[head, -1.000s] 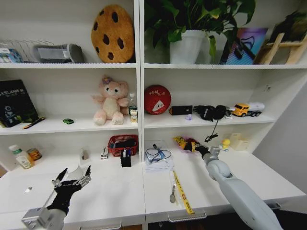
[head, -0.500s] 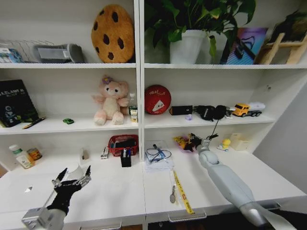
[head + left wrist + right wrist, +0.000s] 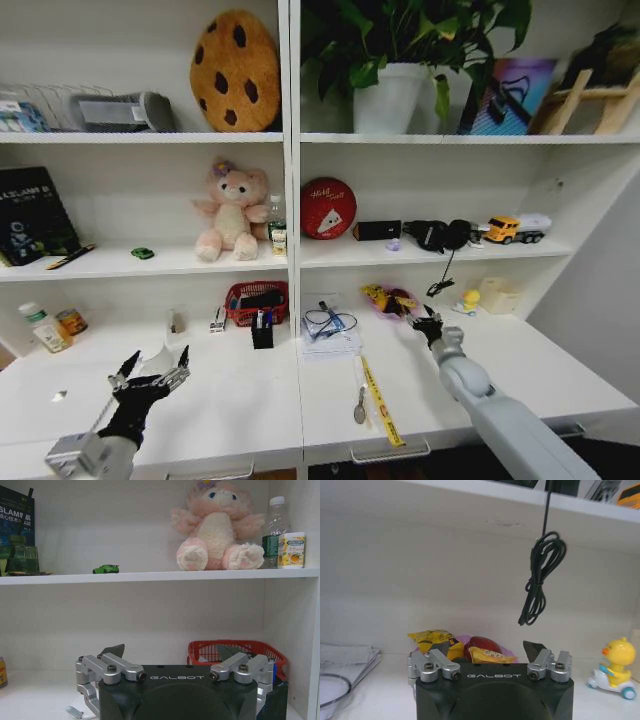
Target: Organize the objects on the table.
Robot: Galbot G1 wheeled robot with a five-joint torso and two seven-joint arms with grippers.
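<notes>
My right gripper hovers open over the white table, just short of a pink bowl of snack packets. Low at the near left, my left gripper is open and holds nothing. A tiny green toy car sits on the middle shelf. Beside the pink plush bear stands a clear bottle with a green label. Blue pens stand in a black holder. A flat silver laptop seems to lie at the near left.
A red basket stands at the back of the table. Papers with a coiled cable, a yellow tape measure and a spoon lie mid-table. A black cord hangs near a duck toy. A white-capped bottle and a can stand far left.
My right gripper reached toward the snack bowl half a second ago and has since drawn back toward me and slightly right. The left arm has stayed still.
</notes>
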